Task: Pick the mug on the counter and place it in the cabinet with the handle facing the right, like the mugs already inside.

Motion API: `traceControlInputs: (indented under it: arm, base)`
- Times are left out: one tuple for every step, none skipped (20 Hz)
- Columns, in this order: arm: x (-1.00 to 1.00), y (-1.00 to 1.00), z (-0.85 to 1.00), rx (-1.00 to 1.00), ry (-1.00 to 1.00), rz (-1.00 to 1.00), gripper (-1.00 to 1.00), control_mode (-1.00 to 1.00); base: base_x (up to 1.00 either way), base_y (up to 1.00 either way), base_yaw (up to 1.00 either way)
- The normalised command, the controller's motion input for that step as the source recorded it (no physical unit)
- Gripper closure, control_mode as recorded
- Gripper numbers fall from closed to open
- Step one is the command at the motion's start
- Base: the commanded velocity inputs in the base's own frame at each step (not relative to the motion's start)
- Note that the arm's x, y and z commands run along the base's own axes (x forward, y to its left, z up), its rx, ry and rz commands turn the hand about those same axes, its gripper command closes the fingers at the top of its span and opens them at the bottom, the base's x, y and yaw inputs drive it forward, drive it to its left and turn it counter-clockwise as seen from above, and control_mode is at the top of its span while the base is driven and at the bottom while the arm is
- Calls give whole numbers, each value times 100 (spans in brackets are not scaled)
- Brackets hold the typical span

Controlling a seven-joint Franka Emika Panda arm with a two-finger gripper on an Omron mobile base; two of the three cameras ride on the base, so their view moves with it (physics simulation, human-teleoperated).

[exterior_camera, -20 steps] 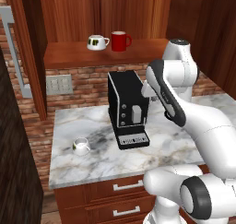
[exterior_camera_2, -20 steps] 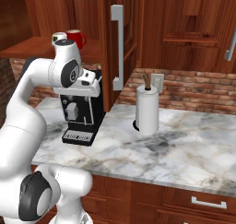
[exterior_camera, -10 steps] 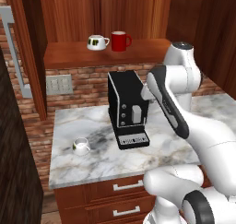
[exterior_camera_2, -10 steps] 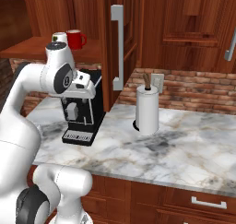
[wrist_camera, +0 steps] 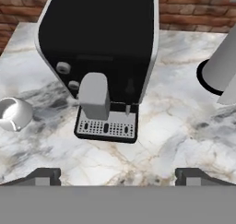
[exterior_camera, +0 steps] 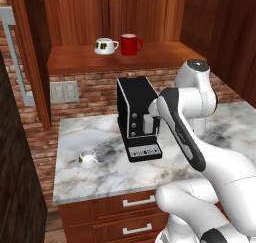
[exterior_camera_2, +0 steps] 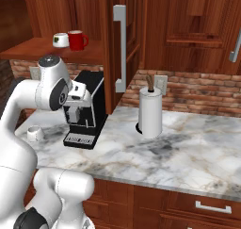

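Note:
The small white mug [exterior_camera: 89,158] with a green mark stands on the marbled counter [exterior_camera: 115,174], left of a black coffee machine [exterior_camera: 136,114]. It also appears as the mug [exterior_camera_2: 34,133] and the mug [wrist_camera: 11,113], seen at the left edge with its mouth up. Its handle is small but can be made out. My gripper [wrist_camera: 118,177] is open and holds nothing. It hangs in front of the coffee machine, above the counter and well to the right of the mug. On the cabinet shelf [exterior_camera: 150,57] stand a red mug [exterior_camera: 130,44] and a white mug with a dark green mark.
The coffee machine [wrist_camera: 101,48] stands between my hand and the brick wall. A white paper towel roll [exterior_camera_2: 150,111] stands to its right. An open cabinet door with a silver pull [exterior_camera_2: 119,49] hangs above the machine. Drawers with silver pulls [exterior_camera: 137,202] run under the counter.
My arm has swung a little left and down, bringing the hand lower in front of the coffee machine. The mug on the counter has stayed where it was.

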Motion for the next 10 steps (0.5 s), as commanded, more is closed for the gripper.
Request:
traceControlInputs:
  arm:
    - [0, 17, -21, 12, -5, 7, -100, -100]
    - [0, 16, -19, 12, -3, 7, -100, -100]
    - [0, 21, -16, 8, -1, 9, -100, -100]
    - [0, 22, -15, 6, -1, 9, -100, -100]
    - [0, 25, -16, 5, 0, 9, -100, -100]
    - [0, 29, -20, 1, 0, 10, -100, -100]
    - [0, 31, -22, 0, 0, 10, -100, -100]
    - [0, 34, -26, 0, 0, 10, -100, -100]
    - [0, 34, -27, 0, 0, 10, -100, -100]
    - [0, 39, -28, 0, 0, 10, -100, -100]
  base:
    - [0, 0, 0]
    - [0, 0, 0]
    - [0, 0, 0]
    - [0, 0, 0]
    - [0, 0, 0]
    - [0, 0, 0]
    - [0, 0, 0]
    - [0, 0, 0]
    - [0, 0, 0]
    - [0, 0, 0]
